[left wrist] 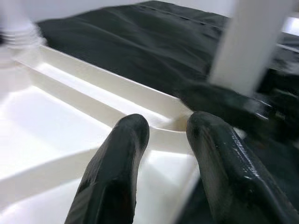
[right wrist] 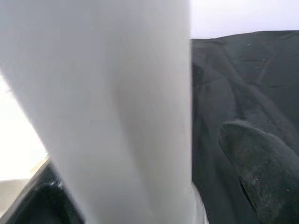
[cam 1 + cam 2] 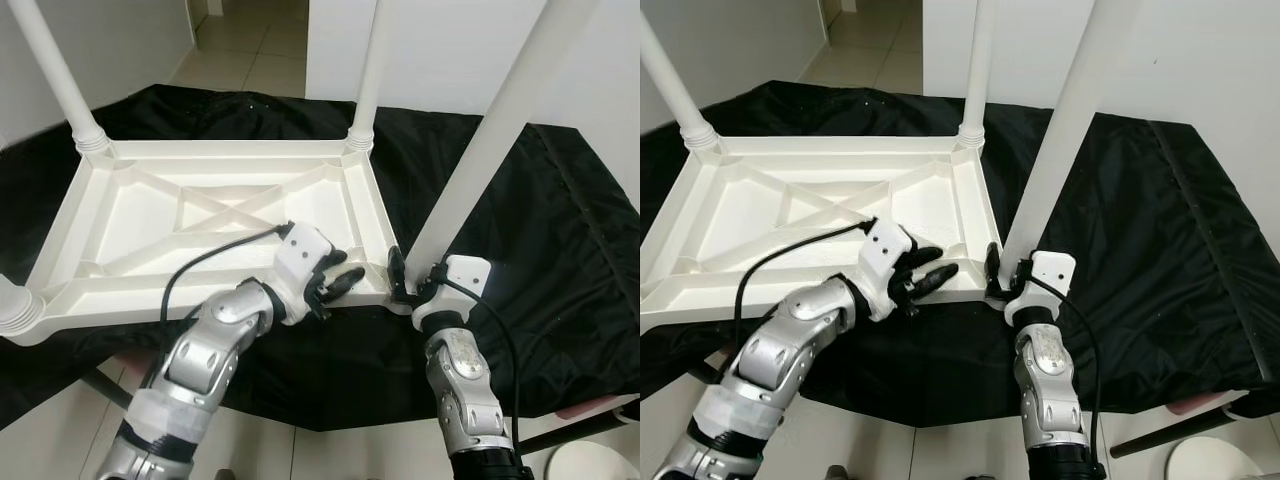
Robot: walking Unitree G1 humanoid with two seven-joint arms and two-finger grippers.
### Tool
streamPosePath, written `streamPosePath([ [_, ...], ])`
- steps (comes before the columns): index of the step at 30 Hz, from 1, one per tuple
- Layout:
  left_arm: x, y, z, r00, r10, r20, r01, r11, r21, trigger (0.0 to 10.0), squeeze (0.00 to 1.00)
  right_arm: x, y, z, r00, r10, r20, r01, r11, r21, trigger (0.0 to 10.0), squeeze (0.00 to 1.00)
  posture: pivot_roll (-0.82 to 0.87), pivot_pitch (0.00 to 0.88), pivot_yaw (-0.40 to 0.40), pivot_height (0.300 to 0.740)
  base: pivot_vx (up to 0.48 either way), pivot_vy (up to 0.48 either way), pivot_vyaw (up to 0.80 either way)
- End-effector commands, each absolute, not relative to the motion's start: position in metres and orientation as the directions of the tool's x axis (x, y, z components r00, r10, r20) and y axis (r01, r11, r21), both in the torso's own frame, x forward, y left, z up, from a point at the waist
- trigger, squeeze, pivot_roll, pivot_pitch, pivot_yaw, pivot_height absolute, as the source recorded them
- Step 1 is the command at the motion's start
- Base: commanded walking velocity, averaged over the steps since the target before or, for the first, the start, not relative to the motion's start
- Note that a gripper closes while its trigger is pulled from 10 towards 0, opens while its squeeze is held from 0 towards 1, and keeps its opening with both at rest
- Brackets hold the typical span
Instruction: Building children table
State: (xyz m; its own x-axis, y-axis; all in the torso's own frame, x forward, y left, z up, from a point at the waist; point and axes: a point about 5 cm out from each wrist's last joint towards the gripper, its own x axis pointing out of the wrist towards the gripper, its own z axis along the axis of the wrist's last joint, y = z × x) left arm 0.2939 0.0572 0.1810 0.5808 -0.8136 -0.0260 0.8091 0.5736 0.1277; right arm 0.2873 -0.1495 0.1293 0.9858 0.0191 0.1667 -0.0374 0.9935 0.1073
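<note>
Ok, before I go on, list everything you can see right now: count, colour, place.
Table top: one, white, upside down on the black cloth, ribbed underside up.
Table legs: four, white; two stand at the far corners, one at the near left corner, one at the near right corner.
Cloth: one, black, under the table top.
Floor: pale tiles beyond.
Left gripper: black fingers open, at the table top's near edge.
Right gripper: around the near right leg's base.

We see bright, even indoor light. Head views are sharp, glare whitening the table top (image 3: 215,215). Both wrist views are blurred, the near leg (image 2: 117,112) soft.
</note>
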Motion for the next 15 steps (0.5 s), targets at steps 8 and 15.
streamPosePath([
  [8, 0.293, 0.053, 0.167, 0.589, -0.806, -0.059, 0.806, 0.580, 0.119, 10.0, 0.00, 0.285, -0.157, 0.121, 0.985, 0.083, 0.151, -0.094, 0.993, 0.066, 10.0, 0.00, 0.01, 0.015, 0.011, 0.740, 0.000, 0.000, 0.00],
  [15, 0.298, 0.051, 0.164, 0.602, -0.797, -0.057, 0.795, 0.591, 0.136, 10.0, 0.00, 0.290, -0.160, 0.124, 0.981, 0.123, 0.148, -0.131, 0.990, 0.047, 10.0, 0.00, -0.01, 0.008, 0.001, 0.740, 0.000, 0.000, 0.00],
])
